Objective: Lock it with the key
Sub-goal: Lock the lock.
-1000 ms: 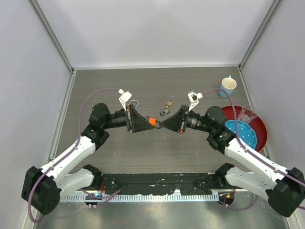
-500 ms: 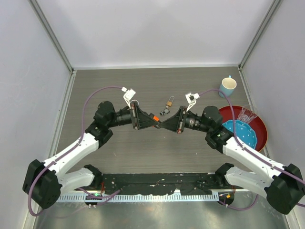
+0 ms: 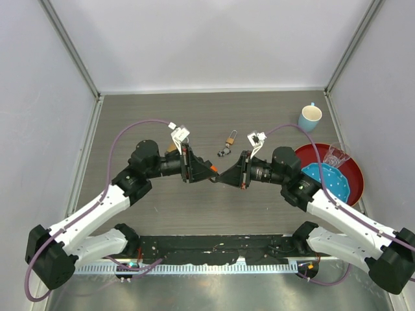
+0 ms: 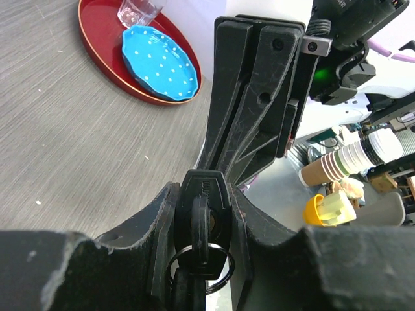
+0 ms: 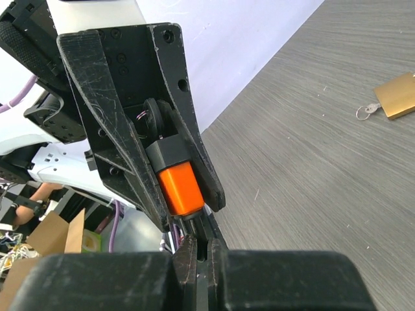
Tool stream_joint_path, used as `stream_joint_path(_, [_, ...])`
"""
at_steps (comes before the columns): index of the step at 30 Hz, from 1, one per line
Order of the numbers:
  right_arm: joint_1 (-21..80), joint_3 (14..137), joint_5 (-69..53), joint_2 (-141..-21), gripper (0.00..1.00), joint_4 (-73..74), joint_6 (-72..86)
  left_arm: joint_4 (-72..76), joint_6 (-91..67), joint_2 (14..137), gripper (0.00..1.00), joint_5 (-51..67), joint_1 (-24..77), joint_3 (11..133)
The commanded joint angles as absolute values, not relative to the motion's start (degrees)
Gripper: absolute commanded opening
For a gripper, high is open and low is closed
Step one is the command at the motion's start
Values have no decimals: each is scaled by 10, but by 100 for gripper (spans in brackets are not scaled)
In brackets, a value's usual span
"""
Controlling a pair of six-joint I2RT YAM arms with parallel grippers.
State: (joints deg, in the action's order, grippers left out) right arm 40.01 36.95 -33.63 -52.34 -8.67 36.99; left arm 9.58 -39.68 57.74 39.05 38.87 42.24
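Observation:
My left gripper is shut on a small padlock with a black and orange body, held above the table with its orange end towards my right gripper. My right gripper is shut on a key, whose blade meets the orange end of the padlock. The two grippers are tip to tip at mid-table. In the left wrist view the padlock's black end, with a metal ring hanging from it, sits pinched in my left gripper. The right fingers rise just beyond it.
A brass padlock with loose keys lies on the table behind the grippers, also in the right wrist view. A blue mug stands at back right. A red tray holds a blue dotted plate and a glass.
The grippers have moved slightly closer together. The left gripper has carried the padlock to the right, and its orange end is now almost hidden between the meeting fingertips.

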Motion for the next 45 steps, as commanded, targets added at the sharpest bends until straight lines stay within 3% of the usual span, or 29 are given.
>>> stream_joint_path(1, [394,438,-265,-510,1,-124,345,26,-367,557,0,421,408,432])
stream_joint_path(12, [374,475,-236,-510,1,-74,324,2,-360,526,0,387,408,418])
stream_joint_path(16, [375,482,-238,-513,6,-77,328,14,-368,514,0,350,408,404])
stream_joint_path(22, [374,464,-206,-507,46,-74,331,54,-401,463,0,233,408,374])
stream_joint_path(27, [374,430,-157,-494,68,-77,352,93,-425,418,0,157,407,340])
stream_joint_path(28, [374,424,-148,-489,79,-91,359,102,-430,410,0,137,406,334])
stream_joint_path(31, [374,384,-150,-484,96,-155,399,163,-461,382,0,108,406,301])
stream_joint_path(39, [374,291,-205,-552,99,-388,517,300,-525,359,0,78,406,230])
stream_joint_path(45, [388,263,-213,-640,88,-590,600,377,-546,374,0,80,406,218])
